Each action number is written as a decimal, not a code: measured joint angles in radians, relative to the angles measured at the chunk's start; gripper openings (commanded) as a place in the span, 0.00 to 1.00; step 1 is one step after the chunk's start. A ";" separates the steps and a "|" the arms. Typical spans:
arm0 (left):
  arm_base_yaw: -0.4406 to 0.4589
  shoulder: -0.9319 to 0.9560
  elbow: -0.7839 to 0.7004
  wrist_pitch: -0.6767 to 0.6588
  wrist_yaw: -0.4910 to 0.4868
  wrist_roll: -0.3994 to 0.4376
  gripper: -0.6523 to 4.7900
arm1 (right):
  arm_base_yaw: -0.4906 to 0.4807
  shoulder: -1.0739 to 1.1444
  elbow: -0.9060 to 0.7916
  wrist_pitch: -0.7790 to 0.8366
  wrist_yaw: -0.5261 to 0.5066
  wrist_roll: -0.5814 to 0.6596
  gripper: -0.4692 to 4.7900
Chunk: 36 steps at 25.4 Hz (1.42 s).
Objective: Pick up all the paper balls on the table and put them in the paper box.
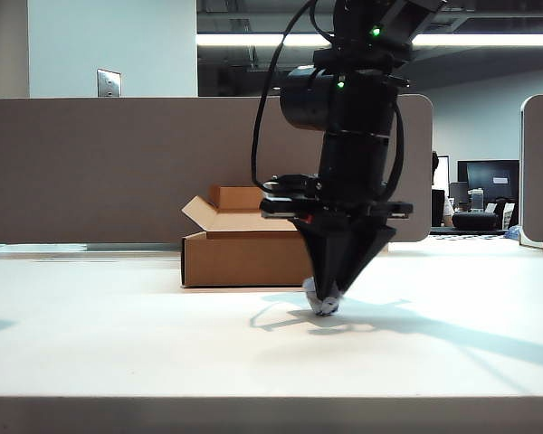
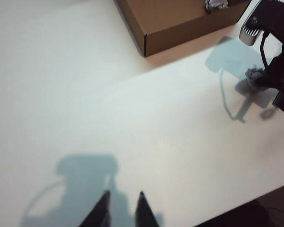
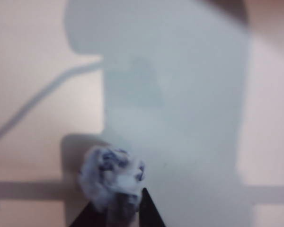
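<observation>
In the exterior view my right gripper (image 1: pixel 324 294) points straight down in front of the paper box (image 1: pixel 240 258), its fingers pinched on a paper ball (image 1: pixel 322 299) resting on the table (image 1: pixel 118 334). The right wrist view shows that crumpled white and blue ball (image 3: pixel 111 176) squeezed between the two dark tips of the right gripper (image 3: pixel 117 198). The left wrist view takes in the right gripper (image 2: pixel 262 78) from afar, with the ball (image 2: pixel 253 74) and the box (image 2: pixel 180 23); another paper ball (image 2: pixel 216 4) lies inside the box. My left gripper (image 2: pixel 123 193) hovers above bare table, tips slightly apart and holding nothing.
A grey-brown partition panel (image 1: pixel 90 167) runs behind the box, with a second panel (image 1: pixel 541 172) at the far right. The table's front edge (image 1: pixel 271 398) is close to the exterior camera. The left wrist view shows a table edge (image 2: pixel 255 201) near my left gripper.
</observation>
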 measured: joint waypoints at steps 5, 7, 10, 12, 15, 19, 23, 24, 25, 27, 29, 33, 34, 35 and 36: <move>0.000 0.002 0.000 0.093 0.000 0.000 0.24 | -0.013 0.002 0.235 0.000 -0.002 -0.025 0.29; 0.000 0.003 0.000 0.111 0.000 0.000 0.24 | -0.023 0.000 0.309 0.032 -0.002 -0.025 0.29; 0.000 0.014 0.000 0.113 0.000 0.000 0.24 | -0.040 -0.003 0.409 0.026 0.000 -0.026 0.50; 0.000 0.019 -0.001 0.100 0.000 0.000 0.24 | -0.047 -0.003 0.439 -0.061 0.002 -0.026 0.67; 0.000 0.020 -0.006 0.079 0.000 0.000 0.24 | -0.047 0.000 0.429 -0.213 0.008 -0.026 0.79; 0.000 0.020 -0.006 0.076 0.000 0.000 0.24 | -0.044 0.000 0.327 -0.230 0.023 -0.022 0.79; 0.000 0.020 -0.006 0.073 0.000 0.000 0.24 | -0.043 0.000 0.188 -0.213 0.024 -0.010 0.79; 0.000 0.020 -0.006 0.067 0.000 0.000 0.24 | -0.043 0.001 0.151 -0.205 0.023 -0.008 0.79; 0.000 0.020 -0.006 0.060 0.000 0.000 0.24 | -0.043 0.002 0.121 -0.192 0.015 -0.006 0.79; 0.000 0.020 -0.006 0.060 0.000 0.000 0.24 | -0.043 0.002 0.089 -0.164 -0.014 0.001 0.79; 0.000 0.020 -0.006 0.060 0.000 0.000 0.24 | -0.043 0.002 0.057 -0.145 -0.039 0.010 0.79; 0.000 0.020 -0.006 0.060 0.000 0.000 0.24 | -0.036 0.002 -0.007 -0.084 -0.053 0.022 0.69; 0.000 0.019 -0.006 0.060 0.000 0.000 0.24 | -0.036 0.002 -0.017 -0.062 -0.053 0.024 0.69; 0.000 0.019 -0.006 0.060 0.000 0.000 0.24 | -0.037 0.002 -0.019 -0.055 -0.052 0.024 0.69; 0.000 0.019 -0.006 0.060 0.000 0.000 0.24 | -0.037 0.002 -0.019 -0.050 -0.052 0.024 0.69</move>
